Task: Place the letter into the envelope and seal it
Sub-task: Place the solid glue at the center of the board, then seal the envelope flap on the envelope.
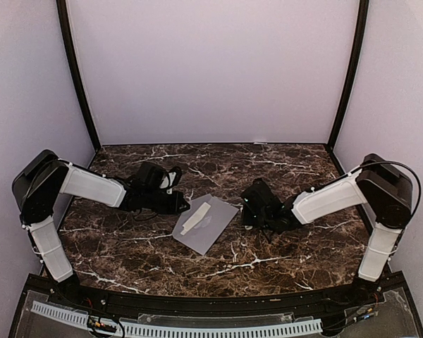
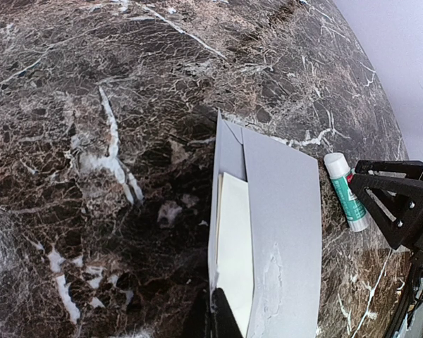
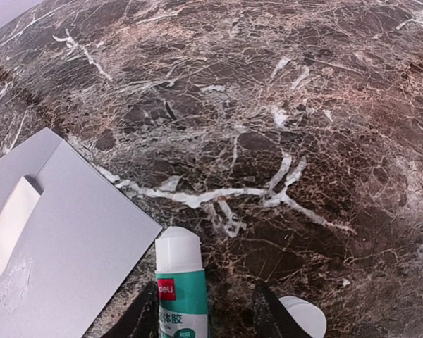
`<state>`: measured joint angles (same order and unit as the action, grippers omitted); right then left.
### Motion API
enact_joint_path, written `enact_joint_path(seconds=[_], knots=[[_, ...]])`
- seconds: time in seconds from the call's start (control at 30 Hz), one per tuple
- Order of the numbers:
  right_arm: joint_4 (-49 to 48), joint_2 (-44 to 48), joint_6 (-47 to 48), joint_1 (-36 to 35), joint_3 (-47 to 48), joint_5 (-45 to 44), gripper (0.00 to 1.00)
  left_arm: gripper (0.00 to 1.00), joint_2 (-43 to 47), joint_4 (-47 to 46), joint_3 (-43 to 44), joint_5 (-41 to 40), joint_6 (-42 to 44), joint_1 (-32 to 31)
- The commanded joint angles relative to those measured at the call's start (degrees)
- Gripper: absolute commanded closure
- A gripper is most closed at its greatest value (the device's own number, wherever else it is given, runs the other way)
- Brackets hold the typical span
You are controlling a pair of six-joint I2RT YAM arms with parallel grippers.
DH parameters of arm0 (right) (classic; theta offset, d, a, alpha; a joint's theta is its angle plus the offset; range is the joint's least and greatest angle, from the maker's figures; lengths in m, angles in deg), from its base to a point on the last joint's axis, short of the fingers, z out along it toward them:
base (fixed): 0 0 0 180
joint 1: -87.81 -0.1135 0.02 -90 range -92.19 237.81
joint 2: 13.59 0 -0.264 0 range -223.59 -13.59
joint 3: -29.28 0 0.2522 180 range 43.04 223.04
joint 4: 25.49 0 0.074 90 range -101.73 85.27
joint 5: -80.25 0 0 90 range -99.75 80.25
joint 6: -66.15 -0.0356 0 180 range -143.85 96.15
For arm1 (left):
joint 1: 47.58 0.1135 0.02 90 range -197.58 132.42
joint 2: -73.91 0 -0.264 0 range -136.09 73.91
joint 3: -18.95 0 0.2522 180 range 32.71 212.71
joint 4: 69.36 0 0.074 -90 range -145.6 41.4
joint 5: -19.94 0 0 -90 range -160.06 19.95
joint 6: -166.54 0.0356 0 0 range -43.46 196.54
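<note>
A green-labelled glue stick (image 3: pixel 180 296) is seen lying on the dark marble tabletop (image 3: pixel 268 105) between the black fingers (image 3: pixel 266 313) of the right hand (image 3: pixel 204 301), which are held apart, a gap being left beside one finger. Its white end is laid just beside the edge of the pale grey envelope (image 3: pixel 77 239). A cream letter (image 3: pixel 7 225) is partly covered by the envelope. A white rounded piece (image 3: pixel 304 318) is seen near the other finger.

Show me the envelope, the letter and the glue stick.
envelope (image 1: pixel 216 222), top external view, bare grey body.
letter (image 2: pixel 234 246), left wrist view, exposed cream sheet.
glue stick (image 3: pixel 180 290), right wrist view, green label.
</note>
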<state>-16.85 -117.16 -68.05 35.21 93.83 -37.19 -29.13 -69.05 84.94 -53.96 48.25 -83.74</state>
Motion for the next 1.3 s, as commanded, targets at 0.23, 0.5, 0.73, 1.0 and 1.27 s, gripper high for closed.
enact_joint_path(seconds=[0.23, 0.5, 0.73, 1.0, 1.27], knots=[[7.86, 11.5, 3.35, -1.19, 4.14, 4.64, 0.35, 1.0, 4.29, 2.6, -1.44, -2.74, -1.94, -0.05], [7.98, 9.3, -0.32, -2.74, 8.65, 24.64, 0.3, 0.99, 8.59, 1.93, -6.57, -5.32, -7.25, -0.05], [1.65, 3.05, -5.5, -4.85, 10.97, 32.3, 0.33, 0.74, 12.89, -3.84, -11.71, 0.77, -11.04, -0.03], [4.77, -2.94, -7.03, -4.96, 14.68, 30.64, 0.34, 0.57, 11.52, -4.18, -10.35, 7.22, -9.14, -0.09], [7.27, -3.6, -10.66, -4.97, 13.07, 27.66, 0.36, 0.55, 9.1, -3.16, -8.33, 10.85, -7.54, -0.05]])
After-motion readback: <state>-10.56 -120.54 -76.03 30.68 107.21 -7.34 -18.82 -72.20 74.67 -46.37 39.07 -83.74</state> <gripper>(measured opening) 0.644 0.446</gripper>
